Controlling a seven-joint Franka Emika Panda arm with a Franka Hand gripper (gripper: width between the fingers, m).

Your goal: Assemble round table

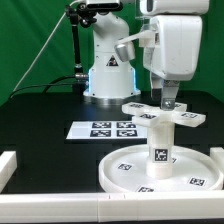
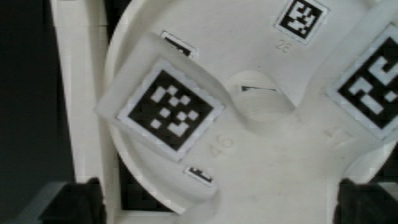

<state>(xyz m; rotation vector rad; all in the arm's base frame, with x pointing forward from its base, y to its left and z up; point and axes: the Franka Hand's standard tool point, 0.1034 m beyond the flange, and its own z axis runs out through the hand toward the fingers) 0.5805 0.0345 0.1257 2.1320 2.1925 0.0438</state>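
The large rimmed round disc [image 1: 112, 172] lies flat at the front of the exterior view's right. The short thick post [image 1: 160, 142] stands upright on it, with a tag on its side. The cross-shaped piece [image 1: 148, 108] sits level on top of the post. My gripper [image 1: 168, 101] comes straight down onto that piece near its middle. In the wrist view the cross piece [image 2: 285, 160] is a blurred white mass between my fingers [image 2: 71, 200]. The disc [image 2: 214, 60] and its tags show beneath. The gripper [image 2: 226, 200] stands wide open, with a gap beside one finger.
The marker board [image 1: 112, 129] lies on the black table behind the disc, toward the exterior view's left. The robot base [image 1: 107, 70] stands at the back. A low white wall [image 1: 8, 160] runs along the left and front edges.
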